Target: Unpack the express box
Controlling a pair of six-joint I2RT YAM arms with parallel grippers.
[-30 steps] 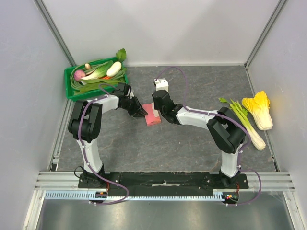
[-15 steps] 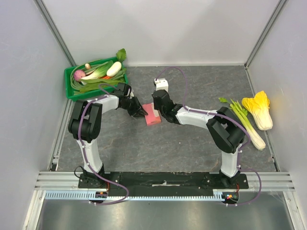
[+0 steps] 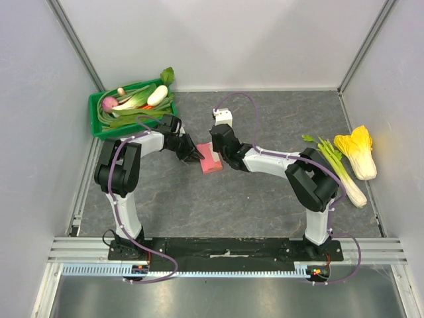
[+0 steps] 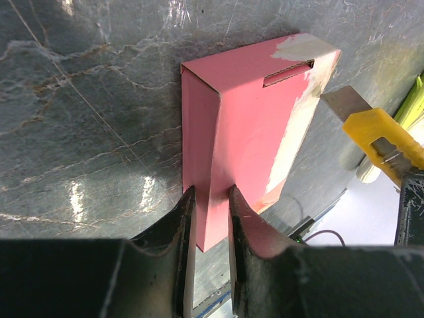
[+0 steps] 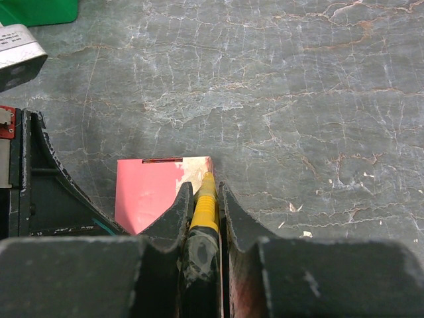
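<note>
Left wrist shows my left gripper (image 4: 211, 196) pinching the box (image 4: 255, 126) mid-table; my right gripper (image 5: 202, 191) clamps a yellow knife (image 5: 204, 211), blade by the box's taped right edge. Cutting step, I judge: next, slit that tape

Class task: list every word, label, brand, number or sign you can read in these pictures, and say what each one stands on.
No text can be read anywhere in these views.
express box: plain pink faces, nothing printed.
utility knife: yellow body, no brand or marking to read.
green crate: no label shows.
</note>
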